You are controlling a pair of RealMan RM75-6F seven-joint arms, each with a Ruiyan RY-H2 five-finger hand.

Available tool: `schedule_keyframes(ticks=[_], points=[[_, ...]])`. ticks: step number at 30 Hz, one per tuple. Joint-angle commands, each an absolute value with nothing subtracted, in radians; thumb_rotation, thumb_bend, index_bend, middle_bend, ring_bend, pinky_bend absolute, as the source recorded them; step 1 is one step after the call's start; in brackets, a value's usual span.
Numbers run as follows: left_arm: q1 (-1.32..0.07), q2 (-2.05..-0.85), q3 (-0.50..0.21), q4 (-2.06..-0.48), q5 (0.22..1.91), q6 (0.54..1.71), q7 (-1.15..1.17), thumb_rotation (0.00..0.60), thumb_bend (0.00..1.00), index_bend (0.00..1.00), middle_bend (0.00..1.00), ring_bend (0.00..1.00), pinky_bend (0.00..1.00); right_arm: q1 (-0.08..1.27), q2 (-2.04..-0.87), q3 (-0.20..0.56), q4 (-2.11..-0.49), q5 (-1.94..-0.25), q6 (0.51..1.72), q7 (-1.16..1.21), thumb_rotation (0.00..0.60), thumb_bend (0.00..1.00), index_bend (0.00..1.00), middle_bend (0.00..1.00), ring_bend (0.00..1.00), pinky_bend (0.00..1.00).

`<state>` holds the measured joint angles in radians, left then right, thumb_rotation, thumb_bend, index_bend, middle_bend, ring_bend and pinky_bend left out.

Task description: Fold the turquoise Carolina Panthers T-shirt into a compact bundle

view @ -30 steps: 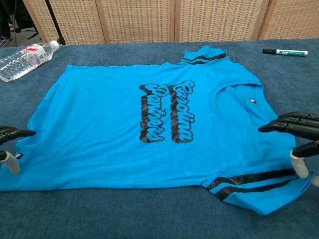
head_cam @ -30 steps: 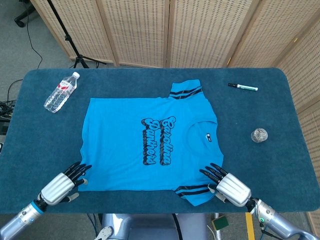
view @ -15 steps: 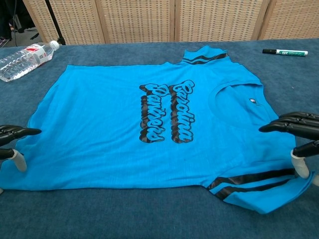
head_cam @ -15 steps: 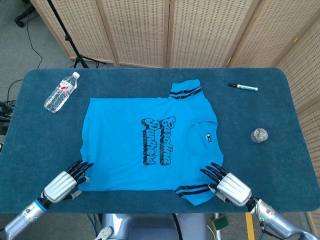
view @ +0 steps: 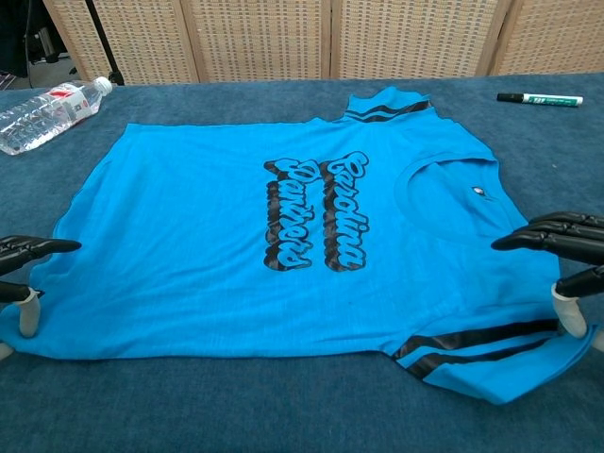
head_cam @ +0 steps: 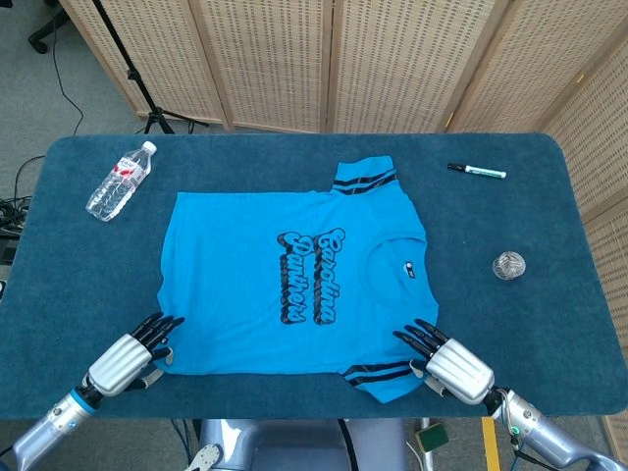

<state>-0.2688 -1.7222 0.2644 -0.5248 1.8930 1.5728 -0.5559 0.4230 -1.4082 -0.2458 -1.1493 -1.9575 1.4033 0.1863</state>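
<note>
Since the earlier frames only the left hand (head_cam: 126,361) has shifted, sliding a little toward the shirt's lower-left corner; the right hand (head_cam: 446,363) has barely moved. Both sit at the bottom of the head view, fingers spread and reaching over the near edge of the T-shirt (head_cam: 294,280). In the chest view the left thumb appears to be under the hem with the dark fingers above it, and the right thumb likewise by the near sleeve, but whether either hand has actually pinched cloth cannot be told.

The shirt lies flat and face up in the middle of the table (head_cam: 78,294), collar toward the right of the frame, lettering sideways. It is thin, light and limp, so it should drape and slide easily; the near hem corner and near sleeve look the sensible holds for a first fold away from the robot.

Farther back lie a crumpled ball (head_cam: 508,265) at right, a marker (head_cam: 478,171) at upper right and a water bottle (head_cam: 120,182) at upper left.
</note>
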Motion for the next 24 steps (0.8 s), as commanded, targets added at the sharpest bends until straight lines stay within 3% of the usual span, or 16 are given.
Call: schedule_keyframes(ticks=[1,5,10,16,24], points=[[-0.271,-1.724,0.265,-0.525,1.891,1.572,-0.557,0.6,0.39,0.55,0.0,0.0,0.0,0.423,-1.408,-0.245,-1.149,-1.957,1.403,0.186,0.6,0.52,0.64,0.07,0.0,0.0],[-0.274,-1.725,0.266,-0.532,1.886,1.569,-0.56,0.6,0.4,0.58,0.0,0.0,0.0,0.423,-1.408,-0.245,-1.149,-1.955,1.402,0.19,0.6,0.52,0.64,0.07,0.0,0.0],[-0.274,-1.723,0.264,-0.545,1.876,1.564,-0.575,0.6,0.41,0.71,0.0,0.0,0.0,0.424,-1.408,-0.244,-1.147,-1.953,1.401,0.194,0.6,0.52,0.64,0.07,0.0,0.0],[-0.274,-1.707,0.267,-0.573,1.868,1.567,-0.598,0.6,0.42,0.8,0.0,0.0,0.0,0.42,-1.405,-0.252,-1.143,-1.962,1.406,0.188,0.6,0.52,0.64,0.07,0.0,0.0],[-0.283,-1.665,0.279,-0.626,1.875,1.571,-0.599,0.6,0.42,0.82,0.0,0.0,0.0,0.418,-1.395,-0.282,-1.133,-2.01,1.459,0.242,0.6,0.54,0.65,0.09,0.0,0.0]])
